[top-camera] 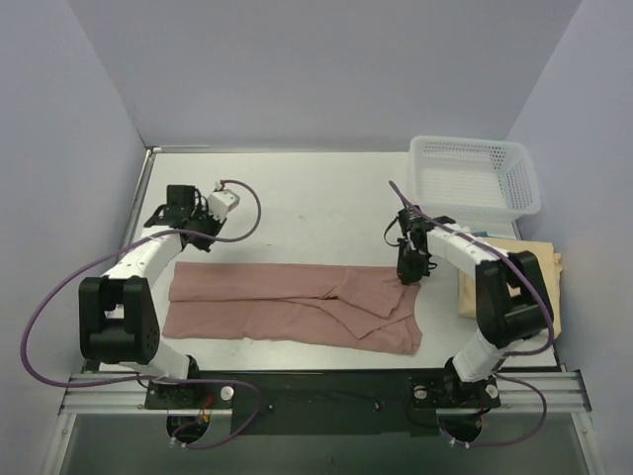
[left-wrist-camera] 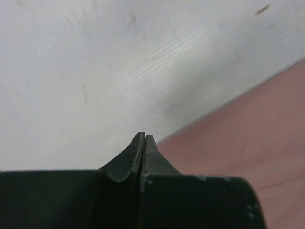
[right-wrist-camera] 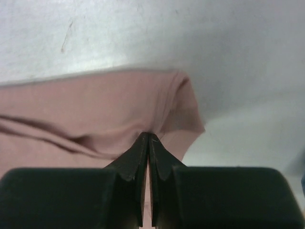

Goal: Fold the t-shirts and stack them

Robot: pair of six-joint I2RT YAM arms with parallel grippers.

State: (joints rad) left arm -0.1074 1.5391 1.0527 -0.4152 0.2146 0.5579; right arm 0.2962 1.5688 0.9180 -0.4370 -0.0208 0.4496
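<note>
- Pink shirt (top-camera: pixel 287 307) lies flat, a long soft strip on the smooth table (top-camera: pixel 297 208), in front of the mesh basket (top-camera: pixel 473 142).
- Tan shirt (top-camera: pixel 539 259) sits folded just in front of the basket.
- Right gripper (right-wrist-camera: pixel 147 136) pinches the pink shirt's wrinkled corner.
- Left gripper (left-wrist-camera: pixel 144 136) is closed and empty.

A white mesh basket (top-camera: pixel 465 141) stands at about two o'clock on the table (top-camera: pixel 316 208), near the far right corner, upright with its open side up. The table is pale grey-white. Seen close, it carries faint scratches, a short dark scuff (right-wrist-camera: pixel 66 36) and a small brownish speck (left-wrist-camera: pixel 263 9). Plain lavender walls close it in: the back wall (top-camera: pixel 326 69) at twelve o'clock, a side wall (top-camera: pixel 49 198) at nine and another (top-camera: pixel 593 129) at three. A metal rail (top-camera: pixel 554 388) runs along the near edge at six o'clock.
</note>
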